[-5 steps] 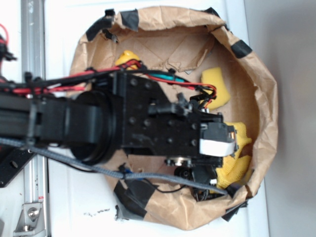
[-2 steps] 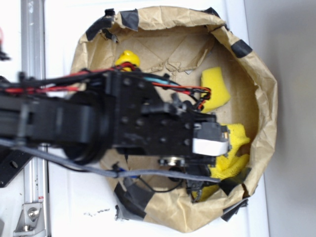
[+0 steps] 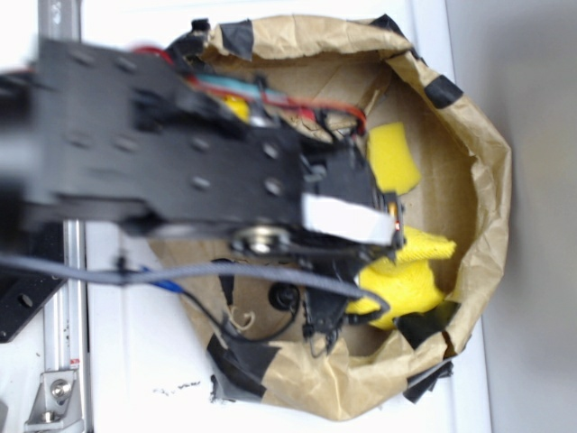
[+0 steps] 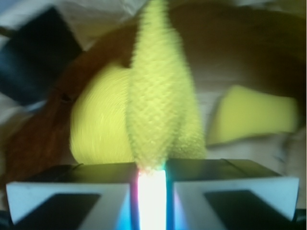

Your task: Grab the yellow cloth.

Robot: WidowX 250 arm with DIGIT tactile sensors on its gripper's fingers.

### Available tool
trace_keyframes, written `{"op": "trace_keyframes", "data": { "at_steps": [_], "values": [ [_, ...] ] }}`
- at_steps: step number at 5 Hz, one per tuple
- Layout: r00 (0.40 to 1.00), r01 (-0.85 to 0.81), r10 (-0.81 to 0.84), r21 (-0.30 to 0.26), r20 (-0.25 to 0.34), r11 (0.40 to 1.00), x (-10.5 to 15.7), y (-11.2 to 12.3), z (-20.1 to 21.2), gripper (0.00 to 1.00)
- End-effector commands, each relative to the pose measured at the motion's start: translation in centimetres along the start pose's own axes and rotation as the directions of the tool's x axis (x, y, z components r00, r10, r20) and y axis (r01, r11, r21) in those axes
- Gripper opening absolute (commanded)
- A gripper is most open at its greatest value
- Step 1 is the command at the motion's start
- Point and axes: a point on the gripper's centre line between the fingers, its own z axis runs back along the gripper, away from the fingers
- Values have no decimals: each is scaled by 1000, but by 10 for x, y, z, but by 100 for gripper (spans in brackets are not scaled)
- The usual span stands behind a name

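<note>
The yellow cloth (image 3: 410, 271) is knobbly terry. It hangs in a bunched fold inside the brown paper bowl (image 3: 482, 189), at its right side. In the wrist view the cloth (image 4: 158, 105) runs up from between the two fingers, which are shut on a fold of it. My gripper (image 4: 151, 168) holds it there. In the exterior view the gripper (image 3: 356, 289) is mostly hidden under the black arm, just left of the cloth. The cloth seems lifted off the bowl floor.
A smooth yellow sponge wedge (image 3: 392, 158) lies at the bowl's upper right and also shows in the wrist view (image 4: 252, 115). A small yellow duck (image 3: 237, 106) peeks from under the arm. Black tape patches (image 3: 440, 88) line the rim. A metal rail (image 3: 63, 361) runs at left.
The arm has risen toward the camera and shifted up-left, blurring. The cloth has gathered into a tighter bundle and come up with the gripper.
</note>
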Motion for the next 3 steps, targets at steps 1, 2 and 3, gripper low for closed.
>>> {"op": "trace_keyframes", "data": {
  "at_steps": [1,2,3],
  "values": [
    [994,90,-102,288,25,953,3,12,81,0],
    [993,117,-119,241,-5,963,-8,13,84,0],
    [994,108,-104,184,-34,977,-17,5,88,0]
  ]
}}
